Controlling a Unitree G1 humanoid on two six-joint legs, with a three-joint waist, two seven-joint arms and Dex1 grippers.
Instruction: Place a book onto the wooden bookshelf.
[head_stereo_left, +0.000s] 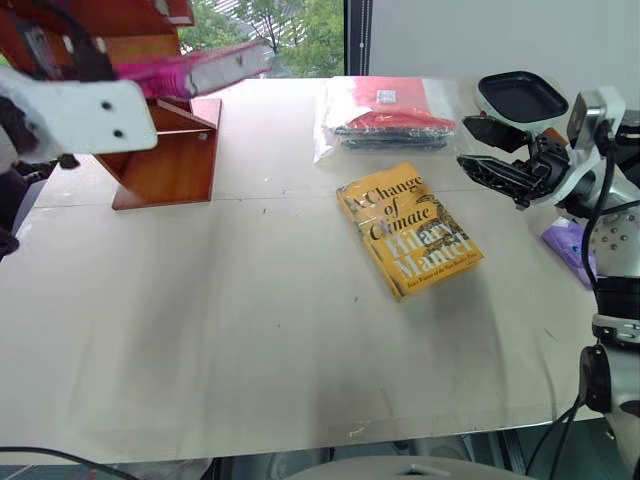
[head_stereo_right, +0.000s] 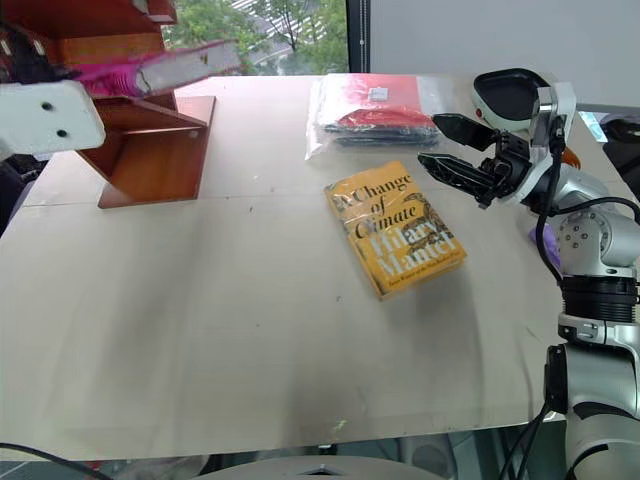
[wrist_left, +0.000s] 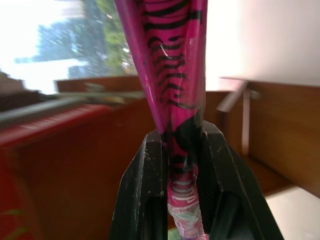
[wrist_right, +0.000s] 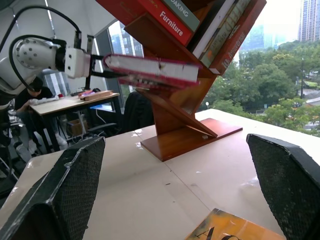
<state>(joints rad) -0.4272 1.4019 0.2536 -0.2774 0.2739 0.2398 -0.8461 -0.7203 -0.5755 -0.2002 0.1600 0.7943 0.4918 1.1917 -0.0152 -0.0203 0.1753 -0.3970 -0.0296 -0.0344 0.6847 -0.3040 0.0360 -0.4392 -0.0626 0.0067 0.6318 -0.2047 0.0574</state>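
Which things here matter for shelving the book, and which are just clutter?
Job:
- pink book, clamped in left hand
- wooden bookshelf

Lying about:
- yellow book
- bagged red items
- black tray
- purple thing at table edge

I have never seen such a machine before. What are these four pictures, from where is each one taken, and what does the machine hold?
This is a humanoid robot with two arms; each ends in a gripper of two black fingers. Two pictures come from cameras in its head, looking down over a pale table. The other two come from a camera on each wrist, looking along that gripper's fingers.

The left gripper is shut on a bright pink paperback book, held in the air close to the reddish-brown wooden bookshelf, which already carries other books. The right gripper is open and empty, above the table.

On the table lie a yellow book titled "A Change of Climate", a clear plastic bag with red contents and a black tray.
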